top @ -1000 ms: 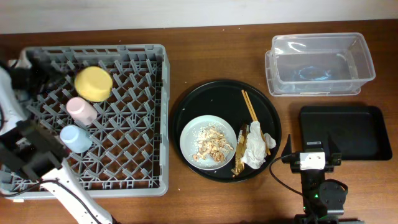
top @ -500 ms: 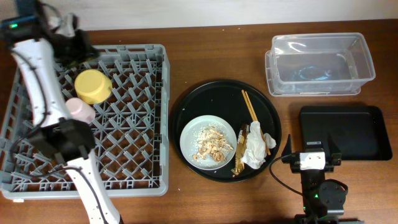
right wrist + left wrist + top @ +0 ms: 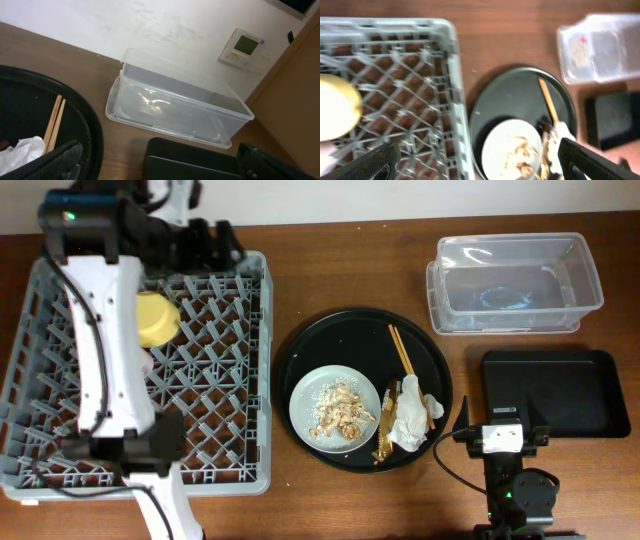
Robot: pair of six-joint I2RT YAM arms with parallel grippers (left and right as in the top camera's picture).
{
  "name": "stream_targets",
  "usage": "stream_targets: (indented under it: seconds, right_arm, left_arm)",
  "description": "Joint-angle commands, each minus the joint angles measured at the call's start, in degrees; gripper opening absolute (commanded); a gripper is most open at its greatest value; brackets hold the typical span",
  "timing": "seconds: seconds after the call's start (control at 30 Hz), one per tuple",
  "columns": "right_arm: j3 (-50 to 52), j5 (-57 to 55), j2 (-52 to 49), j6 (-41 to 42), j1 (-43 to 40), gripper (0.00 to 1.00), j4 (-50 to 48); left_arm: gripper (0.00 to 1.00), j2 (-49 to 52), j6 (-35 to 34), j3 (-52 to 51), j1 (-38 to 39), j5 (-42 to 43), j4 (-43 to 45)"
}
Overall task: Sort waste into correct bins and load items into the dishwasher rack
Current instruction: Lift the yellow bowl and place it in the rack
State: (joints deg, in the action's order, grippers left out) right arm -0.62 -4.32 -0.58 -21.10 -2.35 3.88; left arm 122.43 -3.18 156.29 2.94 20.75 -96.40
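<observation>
While left gripper [image 3: 477, 150] gapes — bowl [image 3: 162, 320] in rack [image 3: 222, 385]

Grey lattice rack [image 3: 220, 410], nine o'clock; yellow bowl [image 3: 162, 320]. Black round tray [image 3: 340, 345] centre: pale plate [image 3: 305, 405], beige scraps [image 3: 340, 412], white napkin [image 3: 410, 418], brown chopsticks [image 3: 402, 352]. Clear tub [image 3: 500, 250] one o'clock; black shallow tray [image 3: 555, 390] three.

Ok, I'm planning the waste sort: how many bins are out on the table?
2. A clear plastic tub sits at the far right corner, and a shallow black tray lies directly on its near side. Nothing seems to hide another.
</observation>
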Motion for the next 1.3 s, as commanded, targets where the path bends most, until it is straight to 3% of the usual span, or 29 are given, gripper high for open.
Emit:
stream_targets:
  seconds: [0.0,0.07,0.13,0.17,0.23,0.5,0.63,0.8,1.07,1.27]
  right_arm:
    - [0.31,-0.87,0.37,0.11,0.42,0.99,0.42]
    - [0.31,-0.87,0.37,0.11,0.42,0.99,0.39]
    - [0.31,-0.87,0.37,0.11,0.42,0.99,0.42]
    - [0.31,-0.87,0.37,0.11,0.42,0.99,0.39]
    - [0.31,-0.87,0.37,0.11,0.42,0.99,0.39]
    - [0.31,-0.87,0.37,0.11,0.42,0.99,0.42]
    - [0.31,-0.87,0.37,0.11,0.42,0.99,0.42]
    - [0.31,-0.87,0.37,0.11,0.42,0.99,0.42]
    - [0.31,-0.87,0.37,0.11,0.42,0.98,0.39]
    - [0.31,-0.87,0.37,0.11,0.42,0.99,0.42]
  left_arm:
    - [0.99,-4.46,0.26,-15.19,8.04,-0.20,-0.33]
    - [0.99,-4.46,0.24,-22.16,12.87,-0.20,0.00]
    - [0.93,-4.44,0.22,-30.16,17.62,-0.22,3.87]
    - [0.74,-4.44,-0.20,-33.90,19.78,-0.13,7.26]
    - [0.54,-4.44,-0.66,-39.23,23.76,-0.02,12.90]
    - [0.54,-4.37,-0.68,-43.76,33.73,-0.26,22.73]
    - [0.50,-3.17,-8.17,-43.87,37.94,-7.69,27.67]
    - [0.50,0.68,-8.15,-43.87,42.84,-11.10,30.64]
    - [0.50,2.97,-13.57,-43.87,43.41,-12.04,31.28]
    - [0.49,3.65,-13.53,-42.99,41.90,-14.60,30.42]
